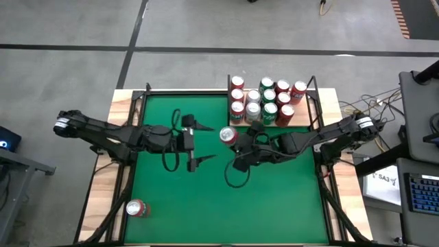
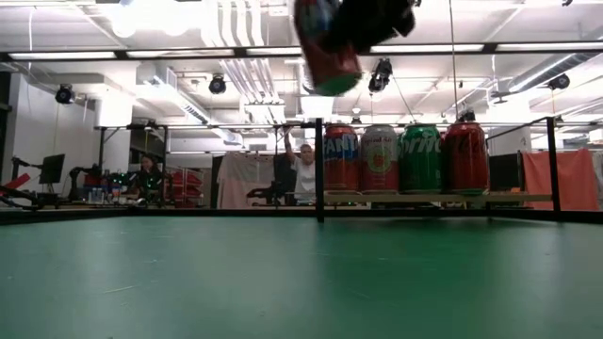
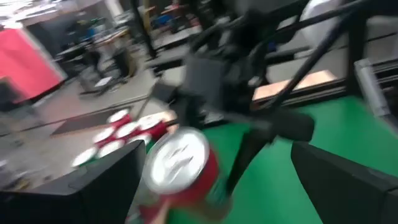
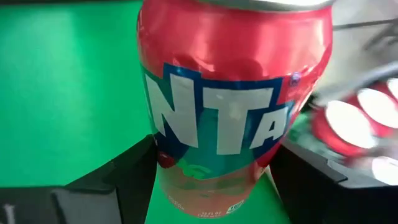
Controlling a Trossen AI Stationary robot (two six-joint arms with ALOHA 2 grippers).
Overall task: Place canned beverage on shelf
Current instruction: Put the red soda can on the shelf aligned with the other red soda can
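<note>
Right, view by view.

high view, right gripper [image 1: 233, 140]: clenched on a red can [image 1: 228, 135], lifted over the green tabletop [image 1: 274, 199]. The shelf [image 1: 306, 118] lies just beyond the fingers, toward the table's far edge, already carrying a block of standing cans [image 1: 264, 101].
high view, left gripper [image 1: 199, 143]: fingers spread wide, nothing between them, moving over the green just across from the held can, near it but not touching.
high view, spare can [image 1: 136, 208]: standing upright well behind the left gripper, near the table's front corner.

low view, held can: red can [image 2: 327, 47] hangs tilted high above the felt, higher than the shelf cans [image 2: 400, 158] ahead of it. Shelf board [image 2: 443, 199] sits slightly raised behind a black post [image 2: 319, 169].

left wrist view: own fingers [image 3: 109, 183] apart, empty. Red can [image 3: 180, 168] straight ahead with its silver top facing this way, right arm's gripper behind it.

right wrist view: can [image 4: 233, 93] fills the gap between the fingers [image 4: 124, 177], pinched low on its body; shelf can tops [image 4: 354, 124] off to one side.

risk: my guess, the tilted can could clip the rod edging or knock the near row over, since the free space by the stack looks tight. A low grip on a smooth can may let it pivot on set-down.

hidden: gripper body cut off at the frame's upper edge in the low view; free slot on the board hard to judge; left wrist view is smeared, so the contact there is unclear; people in the room behind are too small to detail.
</note>
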